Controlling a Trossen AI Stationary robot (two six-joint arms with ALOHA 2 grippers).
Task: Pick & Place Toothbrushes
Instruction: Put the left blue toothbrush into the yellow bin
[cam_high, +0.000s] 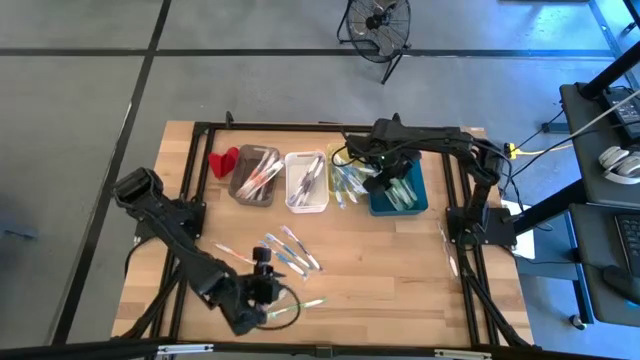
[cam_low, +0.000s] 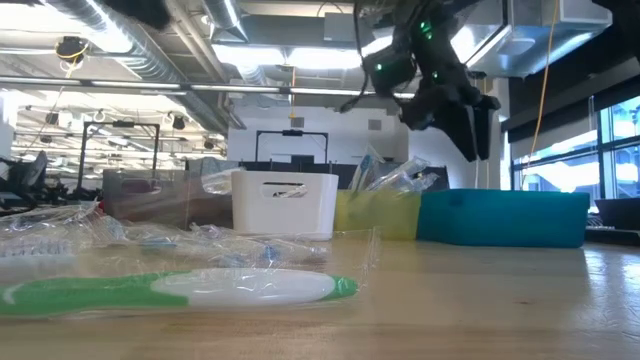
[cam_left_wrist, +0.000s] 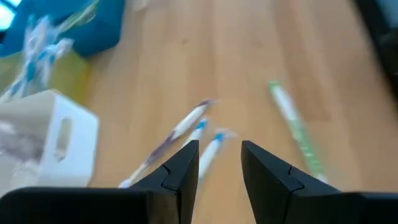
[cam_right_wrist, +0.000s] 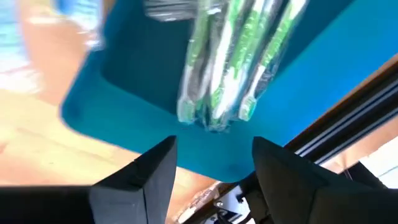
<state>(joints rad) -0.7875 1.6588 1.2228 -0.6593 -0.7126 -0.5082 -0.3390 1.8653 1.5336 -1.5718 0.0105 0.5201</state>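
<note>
Left end effector (cam_left_wrist: 216, 163), fingers narrowly parted and empty, hovers over loose toothbrushes (cam_high: 288, 250) lying just ahead on the desk (cam_high: 400, 270), lengthwise with its reach; right end effector (cam_right_wrist: 211, 158), wide apart, hangs over the teal bin (cam_high: 405, 203)

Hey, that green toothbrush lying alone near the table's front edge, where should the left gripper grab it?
Grip the green toothbrush mid-handle, coming straight down with the fingers across its width. It lies flat and apart from the others, so the open left gripper probably has room on both sides.
</note>
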